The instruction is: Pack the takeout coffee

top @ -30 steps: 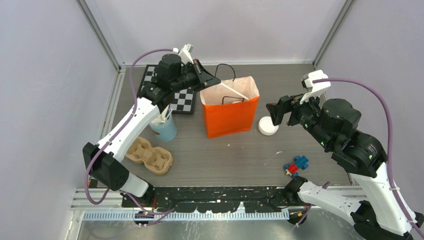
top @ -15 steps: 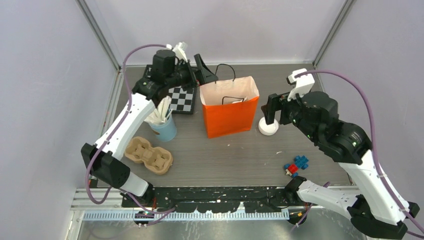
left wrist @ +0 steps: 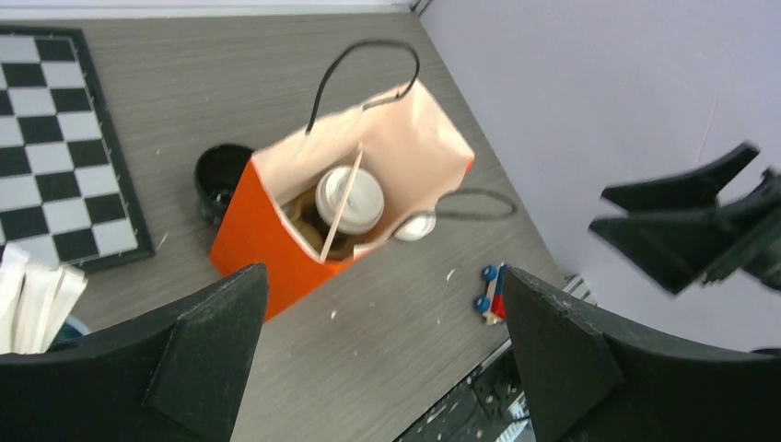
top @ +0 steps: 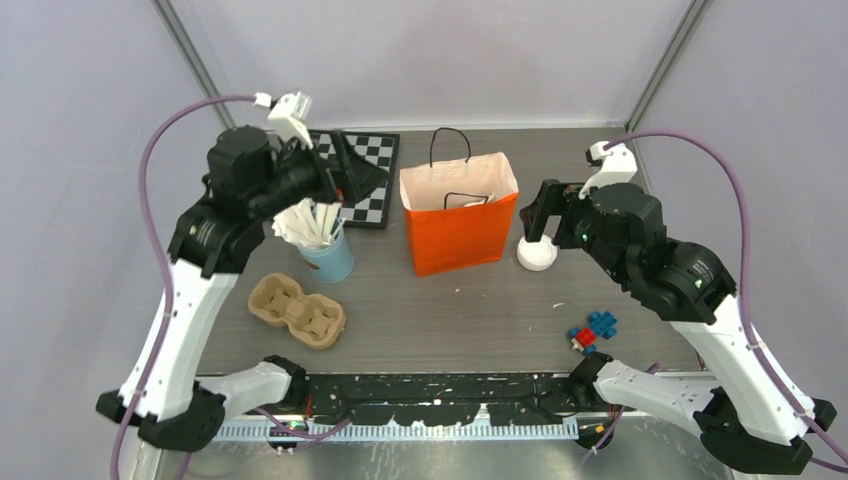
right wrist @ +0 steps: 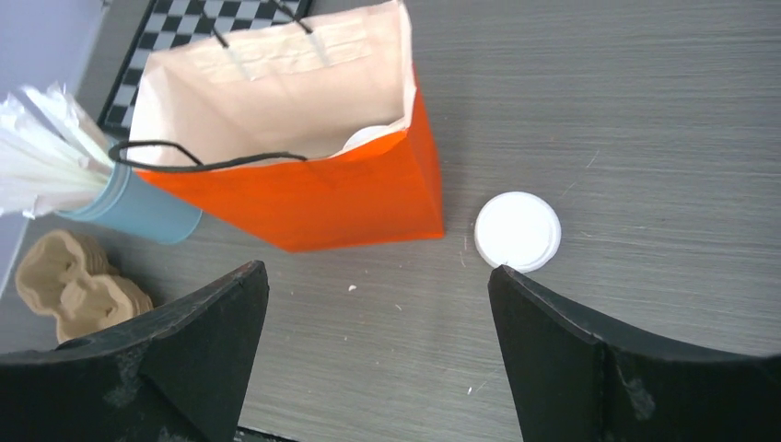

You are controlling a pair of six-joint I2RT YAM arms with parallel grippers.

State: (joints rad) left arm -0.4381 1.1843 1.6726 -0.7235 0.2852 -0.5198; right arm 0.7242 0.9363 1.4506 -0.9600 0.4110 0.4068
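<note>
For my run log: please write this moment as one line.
left fingers open, empty | right fingers open, by white lid | orange bag upright, lidded cup inside | black cup unlidded, beside bag

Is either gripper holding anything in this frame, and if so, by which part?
Nothing is held: the left gripper and the right gripper both stand open and empty.

The orange paper bag (top: 460, 235) is bright orange outside and pale pink inside, with thin black cord handles. The flat checkered board (top: 365, 160) has black and white squares. The round white plastic lid (top: 537, 254) is plain. The moulded pulp cup carrier (top: 297, 311) is light brown. The surface (top: 450, 310) is grey with fine wood grain.
</note>
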